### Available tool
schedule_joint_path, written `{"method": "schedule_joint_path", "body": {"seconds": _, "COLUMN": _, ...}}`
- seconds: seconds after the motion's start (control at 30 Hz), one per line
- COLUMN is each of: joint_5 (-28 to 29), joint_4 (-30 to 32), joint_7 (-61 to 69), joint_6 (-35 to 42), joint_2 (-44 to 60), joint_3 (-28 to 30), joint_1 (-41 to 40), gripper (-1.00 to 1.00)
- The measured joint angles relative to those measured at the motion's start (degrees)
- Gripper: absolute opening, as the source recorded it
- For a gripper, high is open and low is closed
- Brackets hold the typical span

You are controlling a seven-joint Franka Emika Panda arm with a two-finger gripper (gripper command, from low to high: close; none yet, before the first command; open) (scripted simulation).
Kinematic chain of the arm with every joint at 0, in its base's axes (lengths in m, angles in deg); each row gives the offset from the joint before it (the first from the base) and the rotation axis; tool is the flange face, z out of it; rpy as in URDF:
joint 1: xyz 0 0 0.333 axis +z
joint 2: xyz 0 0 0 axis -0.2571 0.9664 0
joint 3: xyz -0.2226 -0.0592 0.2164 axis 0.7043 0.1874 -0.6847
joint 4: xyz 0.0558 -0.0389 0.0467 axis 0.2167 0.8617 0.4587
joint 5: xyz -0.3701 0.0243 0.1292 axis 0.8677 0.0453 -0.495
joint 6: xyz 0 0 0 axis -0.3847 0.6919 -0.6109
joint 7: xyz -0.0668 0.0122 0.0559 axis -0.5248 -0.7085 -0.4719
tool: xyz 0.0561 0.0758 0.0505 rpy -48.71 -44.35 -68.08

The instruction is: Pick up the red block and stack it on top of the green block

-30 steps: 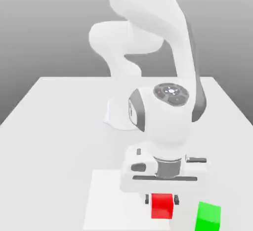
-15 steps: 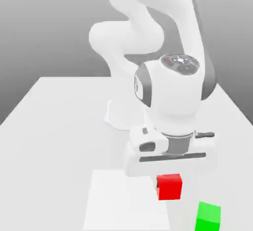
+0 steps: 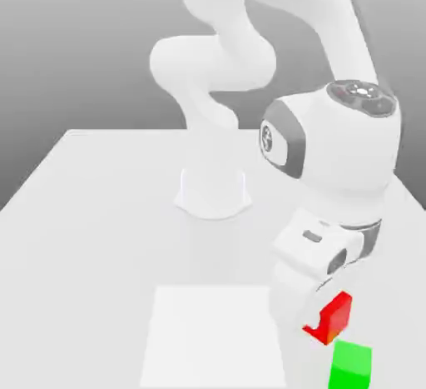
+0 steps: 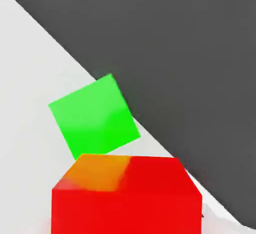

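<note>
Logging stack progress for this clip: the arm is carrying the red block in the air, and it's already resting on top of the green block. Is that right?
Not quite. The red block is in the air, carried by the gripper, but it isn't resting on the green block. The exterior view shows it above the green block and apart from it.

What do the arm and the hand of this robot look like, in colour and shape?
The white rounded arm has thick, smooth links and dark grey bands at its joints. A dark round cap with small marks tops the wrist. The white boxy hand carries small dark details.
</note>
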Motion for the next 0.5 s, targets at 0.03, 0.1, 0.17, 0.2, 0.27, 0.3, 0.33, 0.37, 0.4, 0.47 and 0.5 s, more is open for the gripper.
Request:
{"method": "schedule_joint_path", "body": {"seconds": 0.03, "joint_5": 0.2, "joint_4": -0.4, "joint_7": 2.1, "joint_6": 0.3, "joint_2": 0.1, "joint_3": -0.5, "joint_1": -0.1, "gripper": -1.0}}
{"method": "schedule_joint_path", "body": {"seconds": 0.1, "joint_5": 0.5, "joint_4": -1.2, "joint_7": 6.3, "joint_6": 1.0, "joint_2": 0.3, "joint_3": -1.4, "joint_1": -0.2, "gripper": -1.0}}
{"method": "schedule_joint_path", "body": {"seconds": 0.17, "joint_5": 0.8, "joint_4": -2.1, "joint_7": 10.5, "joint_6": 1.7, "joint_2": 0.5, "joint_3": -2.5, "joint_1": -0.4, "gripper": -1.0}}
{"method": "schedule_joint_path", "body": {"seconds": 0.2, "joint_5": 1.0, "joint_4": -2.5, "joint_7": 12.5, "joint_6": 1.9, "joint_2": 0.6, "joint_3": -2.9, "joint_1": -0.5, "gripper": -1.0}}
{"method": "schedule_joint_path", "body": {"seconds": 0.27, "joint_5": 1.9, "joint_4": -3.2, "joint_7": 15.4, "joint_6": 1.7, "joint_2": 1.6, "joint_3": -3.5, "joint_1": -0.4, "gripper": -1.0}}
{"method": "schedule_joint_path", "body": {"seconds": 0.3, "joint_5": 3.0, "joint_4": -3.4, "joint_7": 15.2, "joint_6": 0.5, "joint_2": 3.1, "joint_3": -3.0, "joint_1": 0.1, "gripper": -1.0}}
{"method": "schedule_joint_path", "body": {"seconds": 0.33, "joint_5": 4.3, "joint_4": -3.6, "joint_7": 14.6, "joint_6": -1.1, "joint_2": 5.0, "joint_3": -2.2, "joint_1": 0.7, "gripper": -1.0}}
{"method": "schedule_joint_path", "body": {"seconds": 0.37, "joint_5": 5.7, "joint_4": -3.8, "joint_7": 13.8, "joint_6": -2.7, "joint_2": 6.9, "joint_3": -1.3, "joint_1": 1.4, "gripper": -1.0}}
{"method": "schedule_joint_path", "body": {"seconds": 0.4, "joint_5": 6.9, "joint_4": -3.9, "joint_7": 13.0, "joint_6": -4.3, "joint_2": 8.7, "joint_3": -0.3, "joint_1": 2.1, "gripper": 1.0}}
{"method": "schedule_joint_path", "body": {"seconds": 0.47, "joint_5": 6.9, "joint_4": -3.9, "joint_7": 13.0, "joint_6": -4.3, "joint_2": 8.7, "joint_3": -0.3, "joint_1": 2.1, "gripper": 1.0}}
{"method": "schedule_joint_path", "body": {"seconds": 0.5, "joint_5": 6.9, "joint_4": -3.9, "joint_7": 13.0, "joint_6": -4.3, "joint_2": 8.7, "joint_3": -0.3, "joint_1": 2.1, "gripper": 1.0}}
